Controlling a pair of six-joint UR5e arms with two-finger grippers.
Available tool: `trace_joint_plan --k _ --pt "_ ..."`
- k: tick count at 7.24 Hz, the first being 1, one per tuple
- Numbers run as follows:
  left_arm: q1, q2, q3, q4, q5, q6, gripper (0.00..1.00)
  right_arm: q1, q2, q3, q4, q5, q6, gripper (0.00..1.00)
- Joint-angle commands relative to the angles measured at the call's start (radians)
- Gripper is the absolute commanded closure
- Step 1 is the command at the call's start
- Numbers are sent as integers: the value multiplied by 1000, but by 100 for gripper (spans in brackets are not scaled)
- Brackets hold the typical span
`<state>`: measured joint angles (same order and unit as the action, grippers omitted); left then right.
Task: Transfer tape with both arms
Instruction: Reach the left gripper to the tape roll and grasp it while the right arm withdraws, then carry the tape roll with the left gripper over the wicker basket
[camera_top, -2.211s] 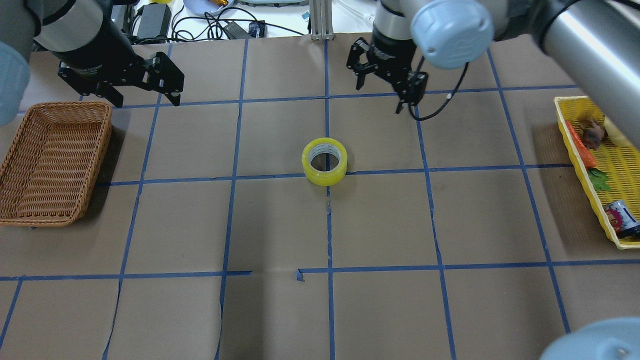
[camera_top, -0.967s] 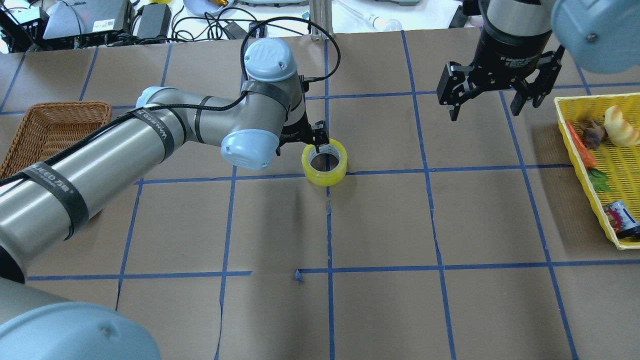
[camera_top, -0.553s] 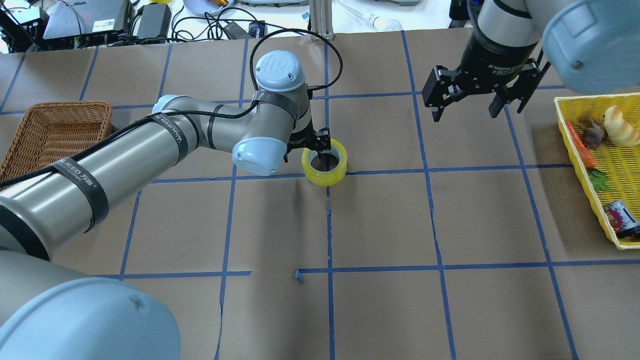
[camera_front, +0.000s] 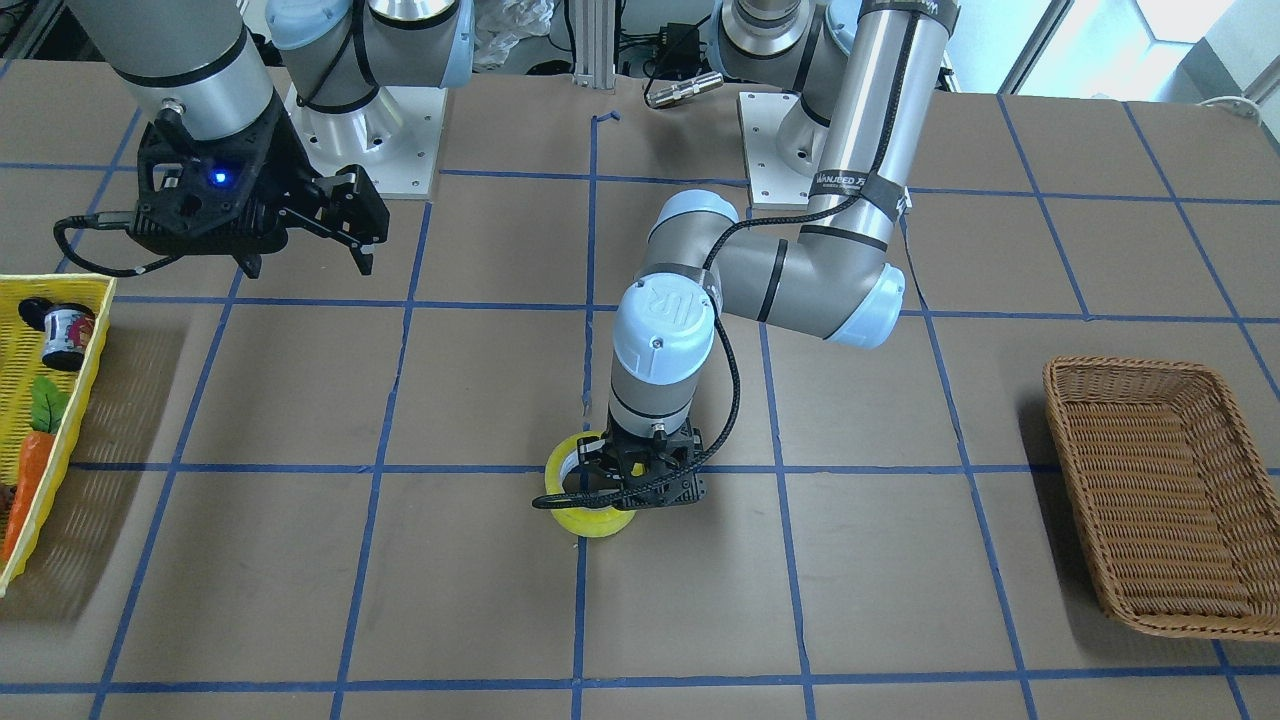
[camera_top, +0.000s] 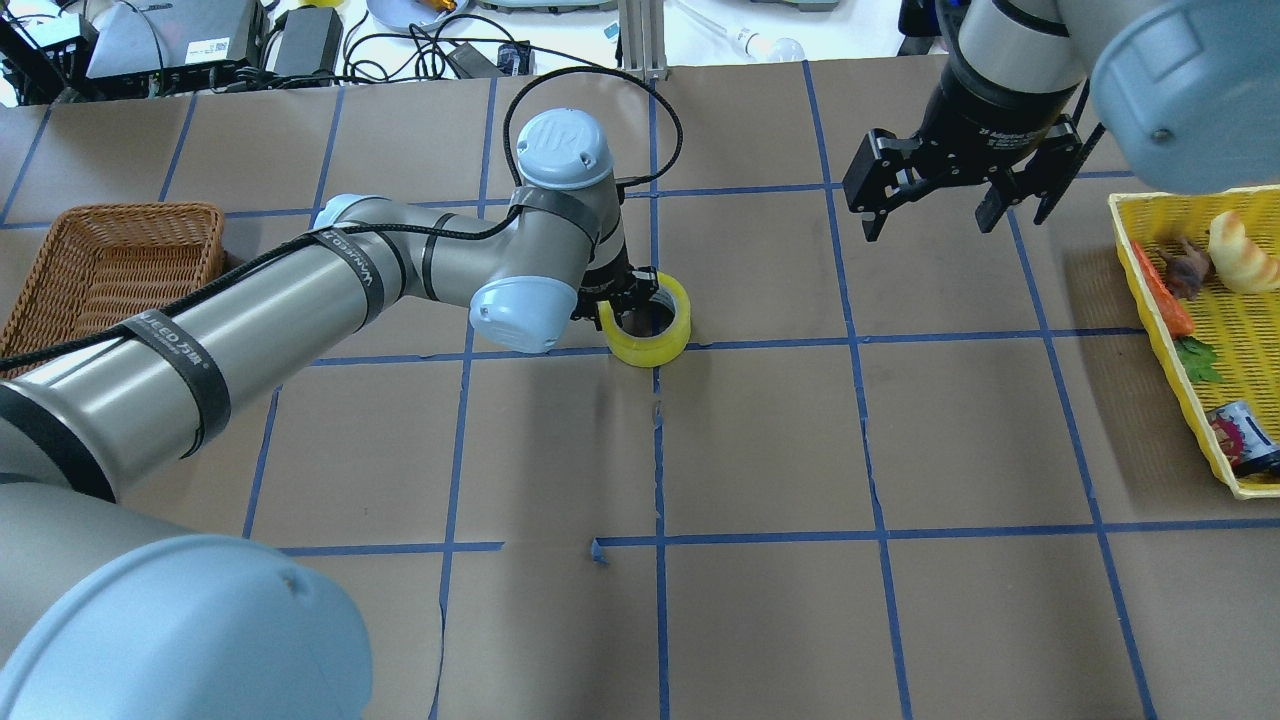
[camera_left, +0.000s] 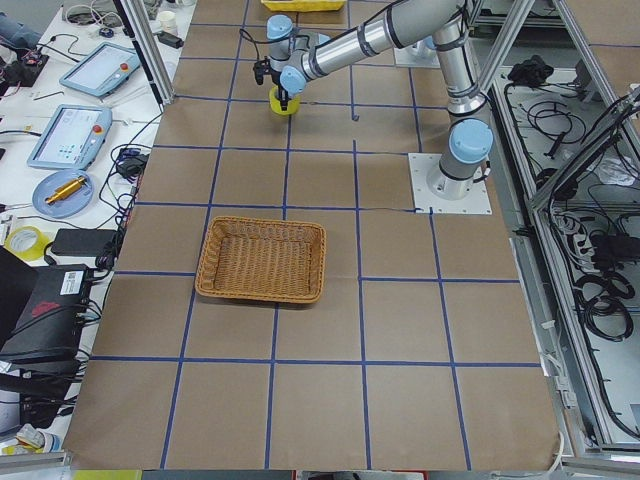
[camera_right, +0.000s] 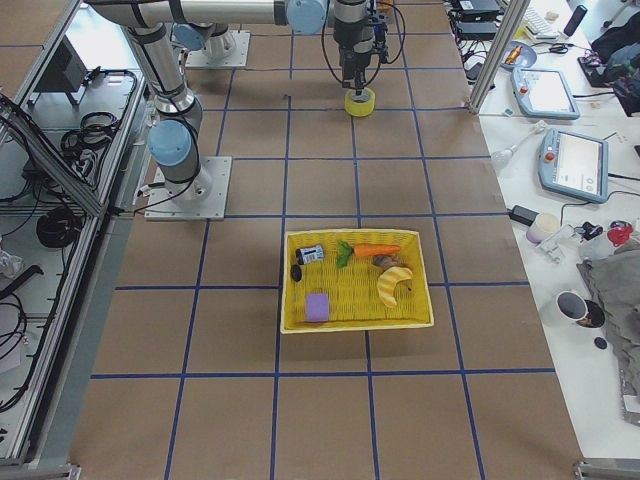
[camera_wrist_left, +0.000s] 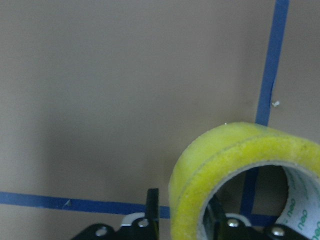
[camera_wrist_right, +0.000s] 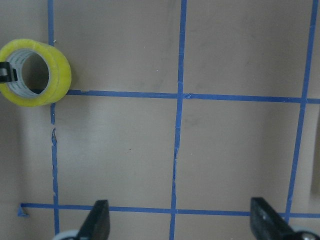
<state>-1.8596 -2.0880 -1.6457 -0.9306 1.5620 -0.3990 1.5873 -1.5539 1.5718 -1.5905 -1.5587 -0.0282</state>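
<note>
The yellow tape roll (camera_top: 672, 326) lies flat on the brown paper at the table's middle, on a blue grid crossing; it also shows in the front view (camera_front: 592, 523) and the right wrist view (camera_wrist_right: 56, 70). My left gripper (camera_top: 628, 300) points straight down over the roll's left wall. In the left wrist view, one finger stands outside the yellow wall (camera_wrist_left: 240, 145) and one inside the core, drawn close on it. The roll rests on the table. My right gripper (camera_top: 935, 220) hangs open and empty above the far right of the table, well clear of the tape.
A brown wicker basket (camera_top: 130, 208) sits at the left edge. A yellow tray (camera_top: 1150, 290) with toy food and a can sits at the right edge. Cables and devices lie beyond the far table edge.
My left arm swung in from the far left, came down onto the tape, and its fingers closed on the roll's wall. My right gripper moved right, then drifted slightly left.
</note>
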Motion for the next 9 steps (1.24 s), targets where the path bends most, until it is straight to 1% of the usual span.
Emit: trace_joint_plan --k 1,2,3,4,5,6,7,8,9 --pt "81 95 77 -185 29 201 100 -1 -1 2 1 -1 2 0" --pt "185 144 142 -358 29 335 100 0 -2 2 1 -4 2 0" --pt "289 182 165 -425 30 476 100 0 -2 4 4 -10 2 0" --pt "377 209 156 -433 106 609 100 0 -3 4 6 -11 2 0" --pt "493 224 156 -451 115 744 100 0 -5 4 9 -12 4 0" --pt "628 221 156 -491 66 817 100 0 -8 4 17 -15 2 0" --pt "745 192 173 -487 61 1000 100 2 -9 7 18 -17 2 0" --pt "826 180 179 -484 69 1063 100 2 -14 20 17 -18 2 0" --pt "873 155 188 -434 67 1106 100 2 -20 27 17 -23 2 0"
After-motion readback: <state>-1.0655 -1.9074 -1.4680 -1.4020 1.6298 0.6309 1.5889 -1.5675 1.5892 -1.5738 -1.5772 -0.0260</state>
